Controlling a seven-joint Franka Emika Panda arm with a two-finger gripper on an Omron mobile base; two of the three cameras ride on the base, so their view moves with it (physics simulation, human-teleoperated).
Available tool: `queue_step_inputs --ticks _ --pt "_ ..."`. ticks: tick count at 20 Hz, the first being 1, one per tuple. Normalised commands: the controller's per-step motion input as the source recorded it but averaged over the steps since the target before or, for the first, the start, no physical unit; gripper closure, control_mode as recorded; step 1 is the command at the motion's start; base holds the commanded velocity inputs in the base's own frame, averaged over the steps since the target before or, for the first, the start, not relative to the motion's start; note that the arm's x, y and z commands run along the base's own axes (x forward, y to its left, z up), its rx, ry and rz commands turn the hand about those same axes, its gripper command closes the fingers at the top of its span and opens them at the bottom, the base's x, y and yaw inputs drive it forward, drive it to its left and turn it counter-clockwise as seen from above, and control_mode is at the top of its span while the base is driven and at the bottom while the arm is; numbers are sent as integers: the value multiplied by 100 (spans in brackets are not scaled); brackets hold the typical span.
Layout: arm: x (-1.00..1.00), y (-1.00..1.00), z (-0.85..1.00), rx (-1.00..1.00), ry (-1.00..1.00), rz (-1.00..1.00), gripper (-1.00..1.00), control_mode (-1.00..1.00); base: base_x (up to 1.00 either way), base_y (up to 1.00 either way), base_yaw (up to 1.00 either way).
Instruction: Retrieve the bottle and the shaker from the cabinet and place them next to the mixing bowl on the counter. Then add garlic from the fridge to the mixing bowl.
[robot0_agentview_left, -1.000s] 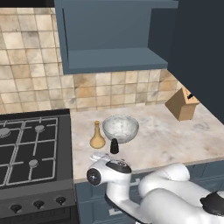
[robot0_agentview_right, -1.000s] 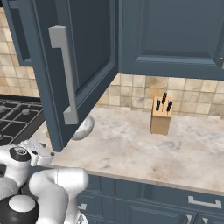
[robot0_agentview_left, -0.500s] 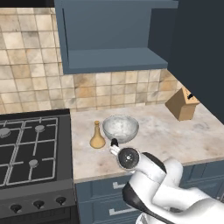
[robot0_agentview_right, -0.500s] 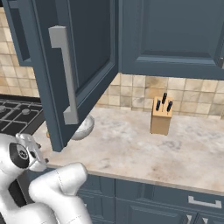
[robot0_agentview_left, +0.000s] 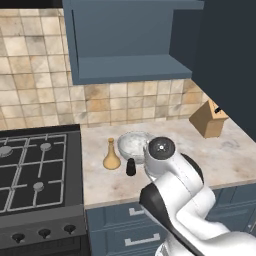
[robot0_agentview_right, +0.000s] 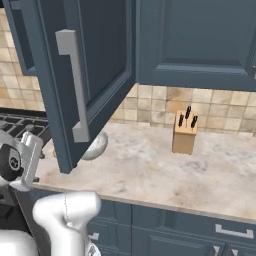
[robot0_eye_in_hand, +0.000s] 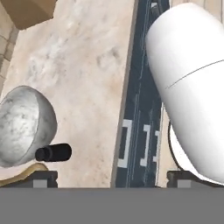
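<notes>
1. 2 of the task's items are already standing on the counter (robot0_agentview_left: 105, 187): the golden-tan bottle (robot0_agentview_left: 111, 155) and the small black shaker (robot0_agentview_left: 131, 167) are sitting upright just beside the mixing bowl (robot0_agentview_left: 133, 145), the bottle to its left and the shaker in front of it, between bowl and counter edge.
2. In the hand view the shaker (robot0_eye_in_hand: 54, 152) is lying across the picture just beside the speckled bowl (robot0_eye_in_hand: 24, 124), with the bottle's tan base (robot0_eye_in_hand: 24, 173) peeking in at the bottom edge; whether they are touching is hard to judge there.
3. The gripper (robot0_eye_in_hand: 109, 180) is standing wide open and holding nothing, its 2 fingertips (robot0_eye_in_hand: 41, 179) spread far apart over the counter edge and the blue drawer fronts (robot0_eye_in_hand: 140, 109).
4. The cabinet (robot0_agentview_left: 127, 45) above is showing a bare shelf, and its door (robot0_agentview_right: 85, 75) is hanging open over the counter.
5. A wooden knife block (robot0_agentview_left: 209, 119) is standing well apart to the right, and the black gas hob (robot0_agentview_left: 37, 175) is lying to the left.
6. Judging by this, the cabinet half is looking finished; the garlic half is looking not yet begun, since the bowl is appearing empty and the arm is carrying nothing.
</notes>
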Motion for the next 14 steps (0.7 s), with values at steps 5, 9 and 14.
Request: queue_step_inputs --ticks 5,9,14 --pt "-1 0 8 47 -19 -81 -100 -100 0 0 0" --pt "3 0 0 55 -36 -79 -100 -100 0 0 0" --pt "5 -16 8 33 -27 -76 -100 -100 0 0 0"
